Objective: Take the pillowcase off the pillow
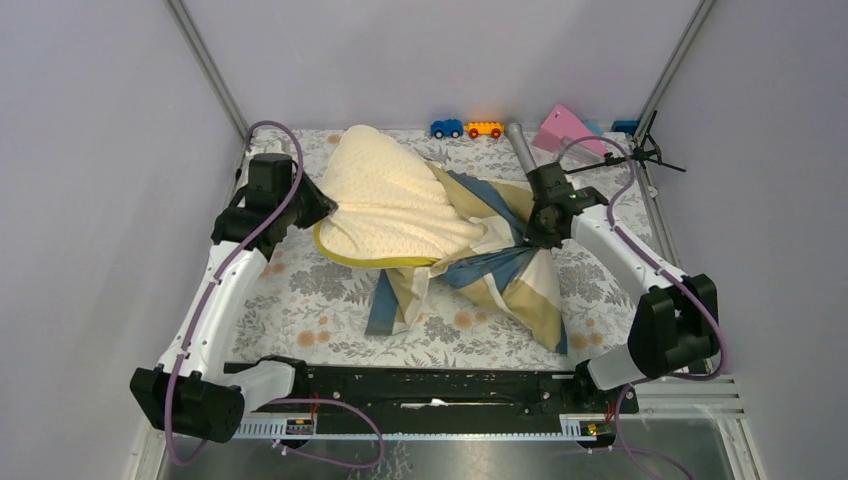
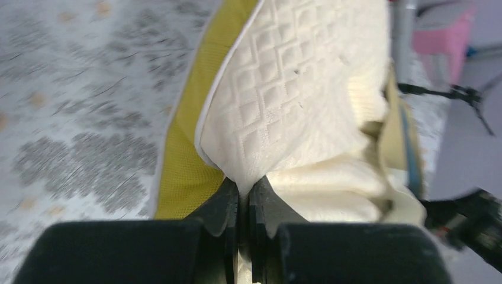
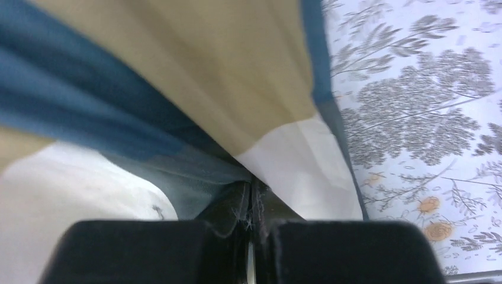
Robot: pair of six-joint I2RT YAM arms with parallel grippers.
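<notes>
Left pincer clamped on pillow (quilted corner); right pincer pinching pillowcase, pillow mostly uncovered

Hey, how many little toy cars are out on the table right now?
2. A blue car and an orange car sit side by side at the back, beyond the pillow. The pillow or pillowcase could hide others.

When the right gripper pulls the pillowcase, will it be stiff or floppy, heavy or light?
Probably floppy: the pillowcase hangs in folds from the right gripper and drapes onto the table. Likely light, since a small pinch lifts it. It may drag on the pillow, whose end seems inside it.
</notes>
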